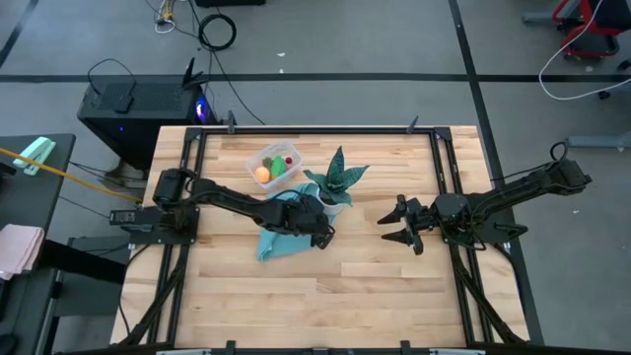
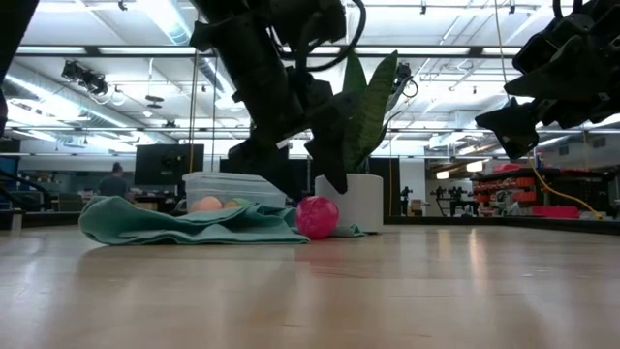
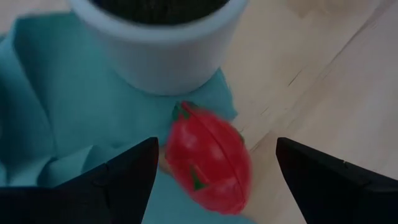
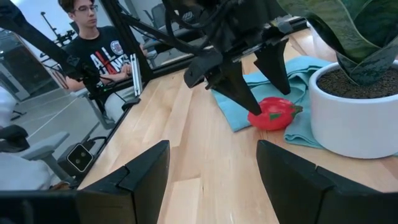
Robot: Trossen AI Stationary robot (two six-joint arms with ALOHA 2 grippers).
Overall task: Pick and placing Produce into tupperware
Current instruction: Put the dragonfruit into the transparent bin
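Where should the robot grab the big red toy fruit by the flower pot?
Probably across its fat middle, coming down from above. The red toy fruit lies on its side at the edge of the teal cloth, close to the white pot. The left gripper hangs open over it, one finger on either side.

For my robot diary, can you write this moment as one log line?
left gripper: open over red fruit on teal cloth | right gripper: open, waiting

We found the left gripper (image 1: 322, 233) lowered just beside the white pot (image 1: 333, 205), fingers spread wide and pointing down. The right gripper (image 1: 398, 224) hung open, well apart from that pot.
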